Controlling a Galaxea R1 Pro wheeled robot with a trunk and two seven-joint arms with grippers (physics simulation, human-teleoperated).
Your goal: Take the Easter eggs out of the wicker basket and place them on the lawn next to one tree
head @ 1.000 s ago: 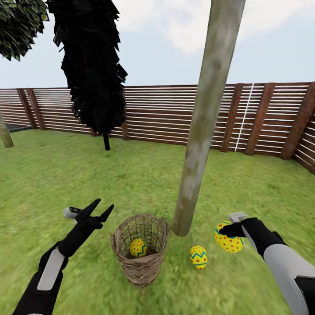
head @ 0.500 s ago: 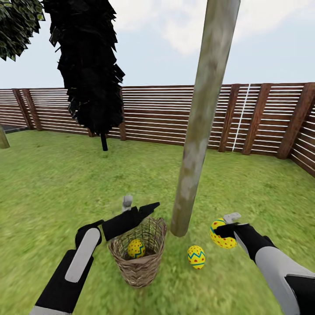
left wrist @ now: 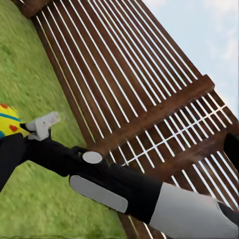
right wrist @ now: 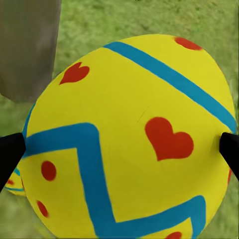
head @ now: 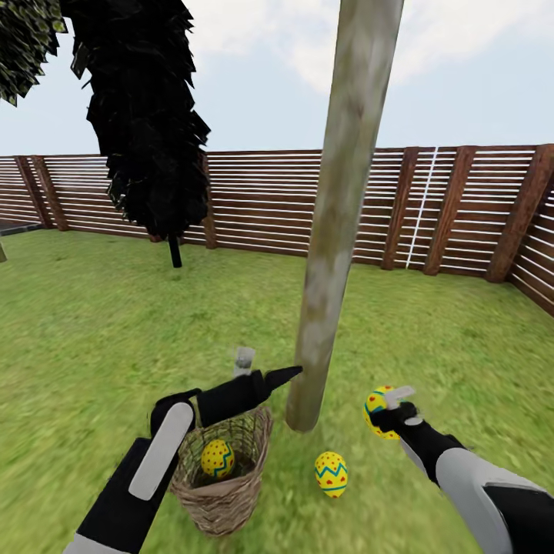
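The tree's pale trunk (head: pixel 332 231) rises from the lawn (head: pixel 115 331) at centre. The wicker basket (head: pixel 192 500) stands to its left with one Easter egg (head: pixel 218 458) inside. A second egg (head: pixel 331 473) lies on the grass by the trunk's foot. My right gripper (head: pixel 382 412) is shut on the third egg (head: pixel 375 403) just right of the trunk; that egg (right wrist: pixel 129 139) sits between the fingertips (right wrist: pixel 10 154), with the trunk (right wrist: pixel 27 45) behind. My left gripper (head: pixel 288 375) hangs above the basket's far rim, pointing at the trunk, open and empty.
A slatted wooden fence (head: pixel 462 208) closes the garden behind and to the right. A black-foliaged tree (head: pixel 146 131) stands at the back left. In the left wrist view my right arm (left wrist: pixel 124 186) with its egg (left wrist: pixel 6 122) crosses before the fence (left wrist: pixel 129 79).
The camera has shifted, sliding the scene left. My left arm has swung from left of the basket to above it, toward the trunk. The right gripper still holds its egg.
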